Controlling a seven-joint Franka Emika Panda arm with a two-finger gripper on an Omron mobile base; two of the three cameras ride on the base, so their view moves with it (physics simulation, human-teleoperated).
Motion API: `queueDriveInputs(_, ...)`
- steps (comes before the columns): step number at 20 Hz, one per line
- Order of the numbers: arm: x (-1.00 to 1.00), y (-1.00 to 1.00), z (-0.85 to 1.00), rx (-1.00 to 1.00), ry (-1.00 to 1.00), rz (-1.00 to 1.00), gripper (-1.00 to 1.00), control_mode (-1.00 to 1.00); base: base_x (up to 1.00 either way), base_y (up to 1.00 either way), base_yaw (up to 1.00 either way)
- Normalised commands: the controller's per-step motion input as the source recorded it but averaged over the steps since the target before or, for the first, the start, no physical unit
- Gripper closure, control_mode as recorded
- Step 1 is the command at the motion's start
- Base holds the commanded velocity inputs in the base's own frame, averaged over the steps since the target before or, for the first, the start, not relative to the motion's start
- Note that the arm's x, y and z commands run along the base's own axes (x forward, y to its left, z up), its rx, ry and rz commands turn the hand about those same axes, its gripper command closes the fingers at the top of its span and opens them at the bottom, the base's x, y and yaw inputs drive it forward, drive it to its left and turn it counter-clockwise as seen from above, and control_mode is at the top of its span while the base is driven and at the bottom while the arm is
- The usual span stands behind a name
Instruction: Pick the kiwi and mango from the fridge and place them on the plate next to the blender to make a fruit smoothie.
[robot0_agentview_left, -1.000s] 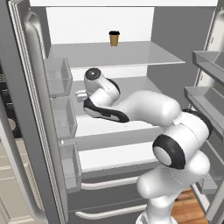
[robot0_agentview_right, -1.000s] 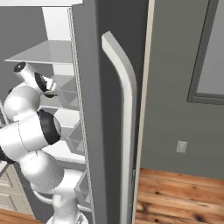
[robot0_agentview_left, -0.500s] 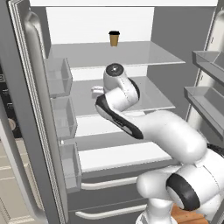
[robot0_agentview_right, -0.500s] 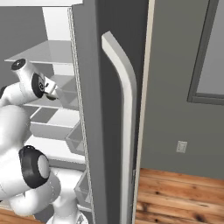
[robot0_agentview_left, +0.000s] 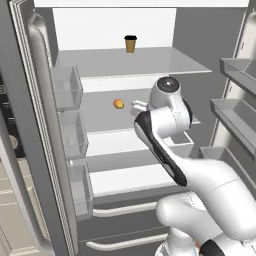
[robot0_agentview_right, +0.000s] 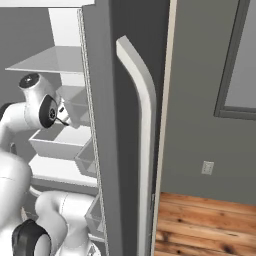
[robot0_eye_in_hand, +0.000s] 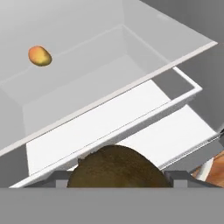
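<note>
Tool (robot0_eye_in_hand: 116, 177) apparently clamped on kiwi (robot0_eye_in_hand: 116, 168) — mango (robot0_eye_in_hand: 40, 56) well apart, on shelf (robot0_eye_in_hand: 87, 87)

No legible text, label, brand, number or sign appears on any surface: the paper cup (robot0_agentview_left: 130, 44), the fridge (robot0_agentview_left: 130, 65) interior and the door handle (robot0_agentview_right: 142, 130) are all plain and unmarked.
</note>
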Motion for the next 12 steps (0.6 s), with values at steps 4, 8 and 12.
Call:
queueDriveInputs(4, -0.52, -0.45, 0.11, 0.00, 0.06, -0.12, 1.00, -1.00, 0.00, 0.00, 0.00)
queueDriveInputs(8, -0.46, -0.47, 0.02, 0.00, 0.05, -0.08, 1.00, -1.00, 0.00, 0.00, 0.00)
queueDriveInputs(12, -0.33, -0.15, 0.00, 0.00, 0.04, -0.04, 1.00, -1.00, 0.00, 0.00, 0.00)
